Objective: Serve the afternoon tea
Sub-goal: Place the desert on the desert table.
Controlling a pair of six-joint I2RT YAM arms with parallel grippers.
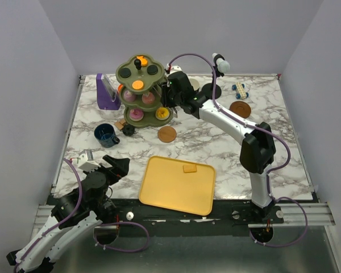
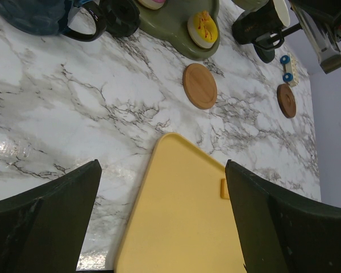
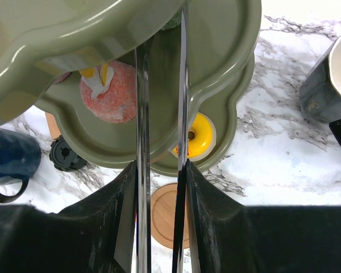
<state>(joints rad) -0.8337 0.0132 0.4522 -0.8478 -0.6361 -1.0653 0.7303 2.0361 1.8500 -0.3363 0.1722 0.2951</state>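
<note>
While right gripper holds a small greenish treat between the stand's (image 1: 137, 85) top two tiers: stand stiff, top-heavy; hold low, near worktop's far edge.

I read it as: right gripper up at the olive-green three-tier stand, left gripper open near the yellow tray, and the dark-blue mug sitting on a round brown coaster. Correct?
Not quite. The top external view shows the dark-blue mug standing on bare marble, with the nearest round brown coaster lying apart from it and empty. The rest stands.
</note>
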